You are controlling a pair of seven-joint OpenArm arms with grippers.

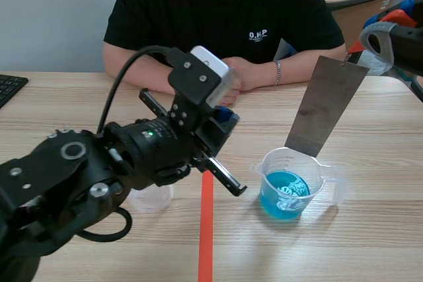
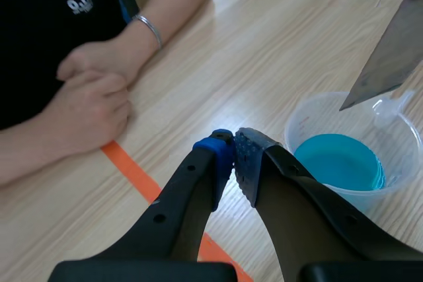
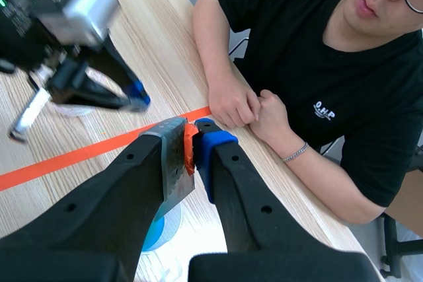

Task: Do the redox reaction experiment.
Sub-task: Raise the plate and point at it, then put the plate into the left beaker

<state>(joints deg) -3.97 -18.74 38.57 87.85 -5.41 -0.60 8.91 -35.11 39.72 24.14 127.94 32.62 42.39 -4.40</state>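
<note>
Jaws of the right gripper are pinched tight on a red-orange piece at the top edge of a grey metal sheet. The sheet hangs tilted over a clear beaker, its lower edge near the rim and above the blue liquid. The left gripper has its pads pressed together with nothing between them, and it hangs above the table beside the beaker. A small clear cup stands under the left arm. Across the table, a person's hands rest clasped on the wood.
</note>
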